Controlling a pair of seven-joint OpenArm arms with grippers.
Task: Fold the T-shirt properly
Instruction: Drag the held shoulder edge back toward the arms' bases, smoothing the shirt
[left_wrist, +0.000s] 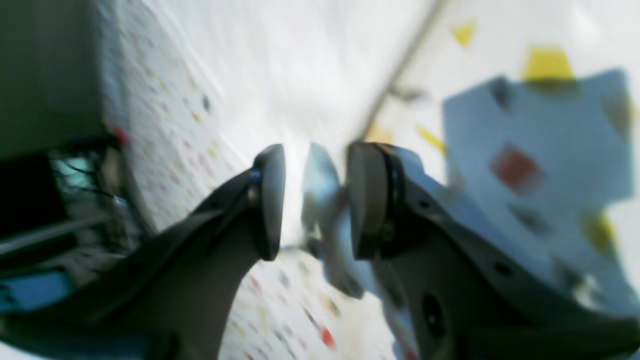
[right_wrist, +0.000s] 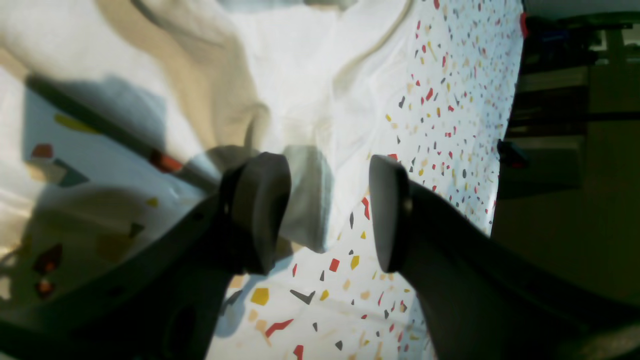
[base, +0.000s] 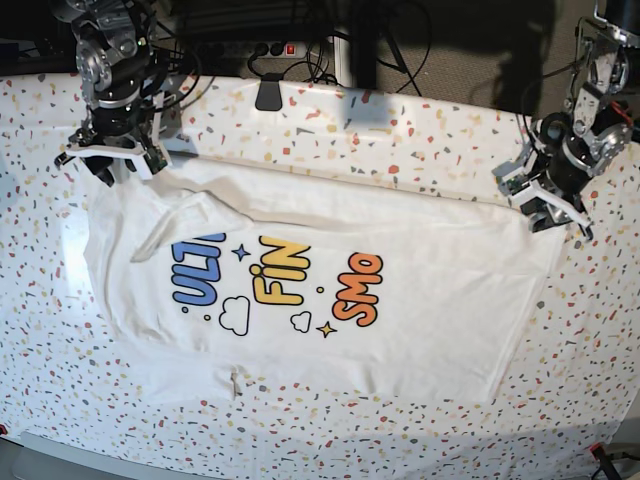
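The T-shirt (base: 330, 290) is spread print-up on the table (base: 400, 130), only its far edge folded over; most folds remain, and both the left claw (base: 545, 195) and right claw (base: 110, 155) are part open, nothing pinched.

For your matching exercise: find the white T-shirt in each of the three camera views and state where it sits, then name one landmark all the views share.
Base: the T-shirt lies spread across the middle, print up.
Left wrist: blurred white cloth fills the upper middle, beyond the tool.
Right wrist: rumpled cloth covers the upper left and centre.
Shared landmark: the speckled table cover.
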